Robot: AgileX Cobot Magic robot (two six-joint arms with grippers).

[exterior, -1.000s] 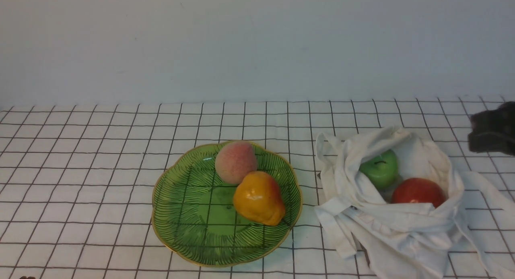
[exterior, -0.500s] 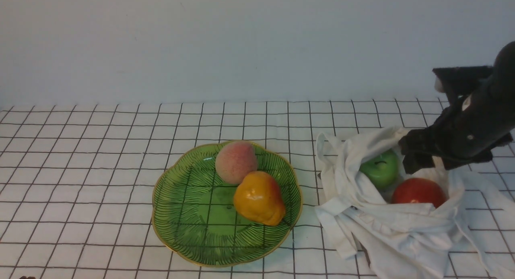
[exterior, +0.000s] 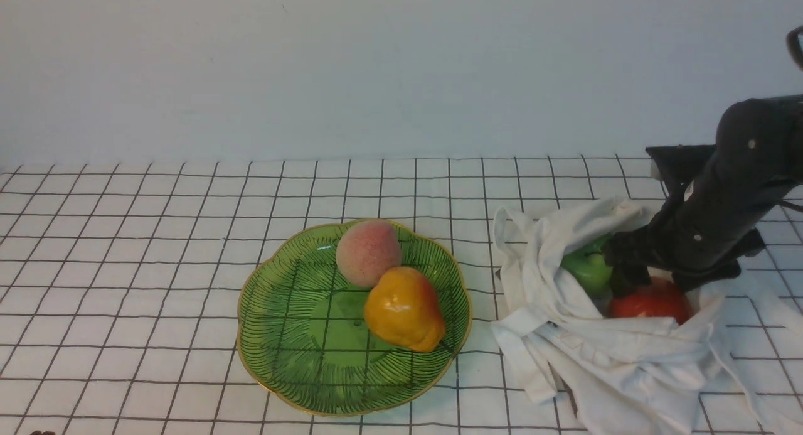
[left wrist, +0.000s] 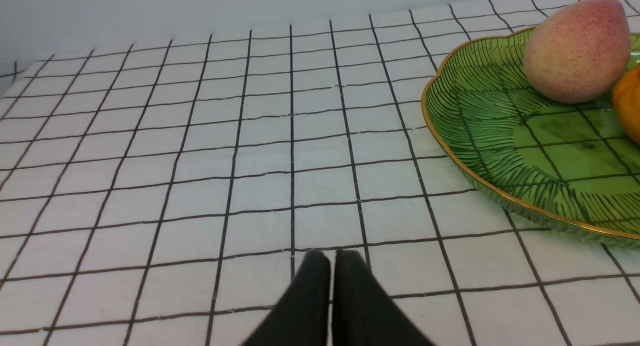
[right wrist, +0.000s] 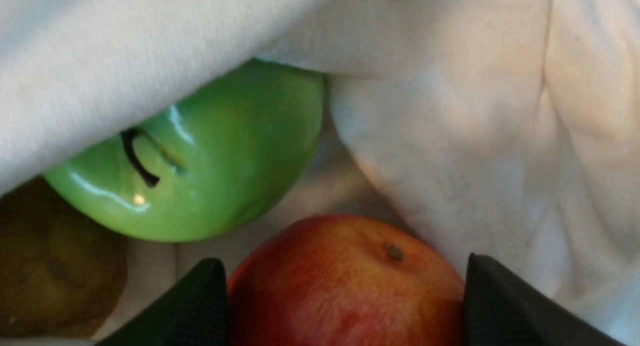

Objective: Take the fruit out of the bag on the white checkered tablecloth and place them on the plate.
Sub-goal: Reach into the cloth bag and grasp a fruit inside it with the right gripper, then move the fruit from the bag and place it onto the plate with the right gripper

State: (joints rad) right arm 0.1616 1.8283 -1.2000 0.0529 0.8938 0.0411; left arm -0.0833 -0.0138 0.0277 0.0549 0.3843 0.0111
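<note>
Two apples sit inside the white bag [exterior: 627, 366] at the right of the front view: the green apple [exterior: 583, 273] towards the plate side, the red apple [exterior: 652, 302] just beside it. The right gripper [exterior: 627, 278] reaches down into the bag's open mouth, hiding part of both. Left of the bag, on the white checkered tablecloth [exterior: 157, 265], the green plate [exterior: 282, 334] carries a peach [exterior: 368, 253] touching a yellow-orange pear [exterior: 403, 308]

Left wrist view: the left gripper [left wrist: 330, 266] has its fingers pressed together with nothing between them, low over the tablecloth [left wrist: 200, 161], near the plate [left wrist: 500, 151] and peach [left wrist: 575, 51]

Right wrist view: the right gripper [right wrist: 345, 311] is spread wide, one finger on each side of the red apple [right wrist: 345, 281], right against its flanks; whether they squeeze it cannot be told. The green apple [right wrist: 210, 161] lies half under a fold of the bag [right wrist: 475, 111]; a dull brown rounded shape [right wrist: 50, 266] beside it is too dim to identify
</note>
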